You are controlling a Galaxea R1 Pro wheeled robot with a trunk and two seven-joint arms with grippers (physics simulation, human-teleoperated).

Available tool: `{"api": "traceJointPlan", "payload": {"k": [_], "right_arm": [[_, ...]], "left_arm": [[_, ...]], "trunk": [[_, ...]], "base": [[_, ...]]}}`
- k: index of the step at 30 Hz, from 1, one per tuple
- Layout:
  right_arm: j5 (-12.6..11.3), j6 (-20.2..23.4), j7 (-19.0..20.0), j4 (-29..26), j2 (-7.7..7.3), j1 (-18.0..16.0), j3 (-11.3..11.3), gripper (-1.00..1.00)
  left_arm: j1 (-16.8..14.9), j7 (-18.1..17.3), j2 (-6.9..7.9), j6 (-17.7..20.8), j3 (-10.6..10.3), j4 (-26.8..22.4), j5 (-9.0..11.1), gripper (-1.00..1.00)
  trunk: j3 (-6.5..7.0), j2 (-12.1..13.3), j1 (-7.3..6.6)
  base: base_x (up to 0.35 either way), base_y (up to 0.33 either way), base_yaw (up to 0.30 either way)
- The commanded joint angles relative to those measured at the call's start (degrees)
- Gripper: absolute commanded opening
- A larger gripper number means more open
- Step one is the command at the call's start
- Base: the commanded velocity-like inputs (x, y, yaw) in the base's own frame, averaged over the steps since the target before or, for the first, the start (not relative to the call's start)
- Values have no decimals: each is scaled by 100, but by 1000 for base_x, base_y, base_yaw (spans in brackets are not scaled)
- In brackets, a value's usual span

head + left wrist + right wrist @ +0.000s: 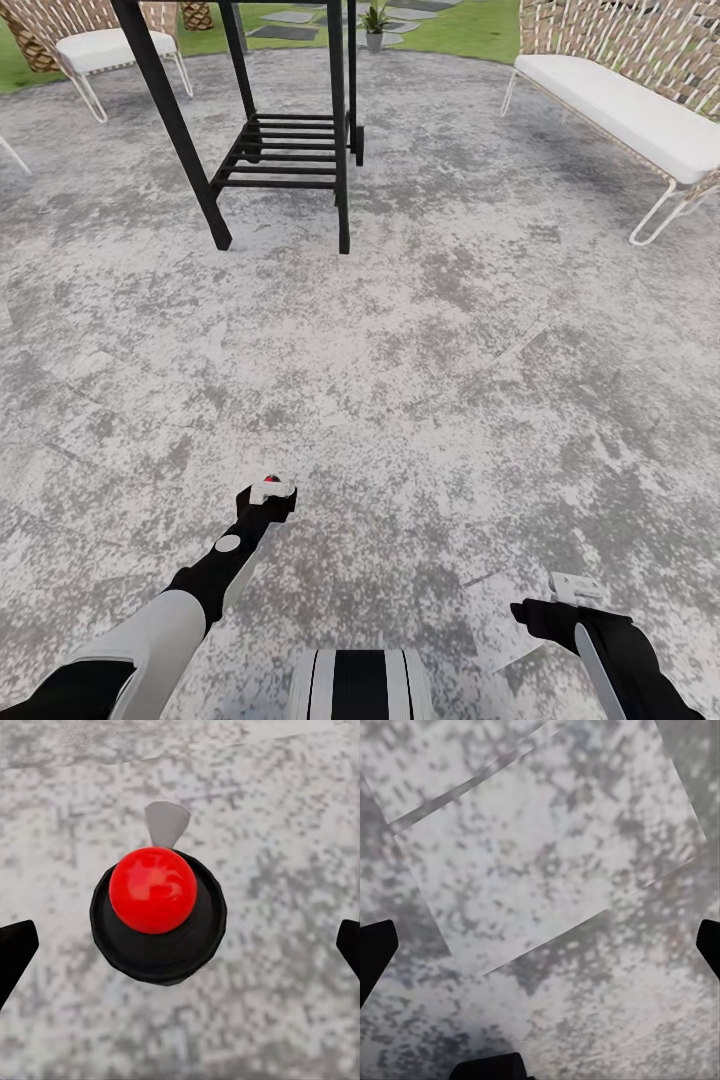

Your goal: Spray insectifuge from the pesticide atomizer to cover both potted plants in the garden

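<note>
Atomizer (pixel 154 892) between left gripper's open fingers, right gripper (pixel 572 592) spread, patio (pixel 400 380) below.

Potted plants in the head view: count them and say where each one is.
1. A potted plant stands at the far edge of the patio, beyond the black metal rack. A second may be out of frame or hidden.

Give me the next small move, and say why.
Probably bring the left gripper's open fingers around the atomizer and close them. The atomizer already sits at the left gripper, not yet gripped, and the plant stands far off at the lawn's edge beyond the patio, likely too far to spray, with the rack partly in the way.
</note>
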Motion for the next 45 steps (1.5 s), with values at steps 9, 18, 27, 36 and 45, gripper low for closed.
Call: {"api": "traceJointPlan", "payload": {"k": [9, 18, 27, 36, 45], "right_arm": [[-36, 25, 1, -5, 1, -2, -6, 100], [-35, 25, 1, -5, 0, -1, -6, 100], [-38, 25, 1, -5, 1, -1, -6, 100], [-38, 25, 1, -5, 1, -3, -6, 100], [-38, 25, 1, -5, 1, -3, -6, 100]], "left_arm": [[-3, 3, 0, -20, -1, 4, -45, 100], [-3, 3, 0, -19, 0, 4, -45, 100], [-3, 11, 0, -95, 3, -4, -51, -100], [-3, 11, 0, -185, 7, -4, -45, -100], [-3, 11, 0, -186, 11, -4, -45, -100]], "trunk": [[-3, -1, -1], [-3, -1, -1], [-3, -1, -1], [-3, -1, -1], [-3, -1, -1]], "base": [[1, 18, 0], [1, 5, 0], [0, 0, 0], [0, 0, 0], [0, 0, 0]]}}
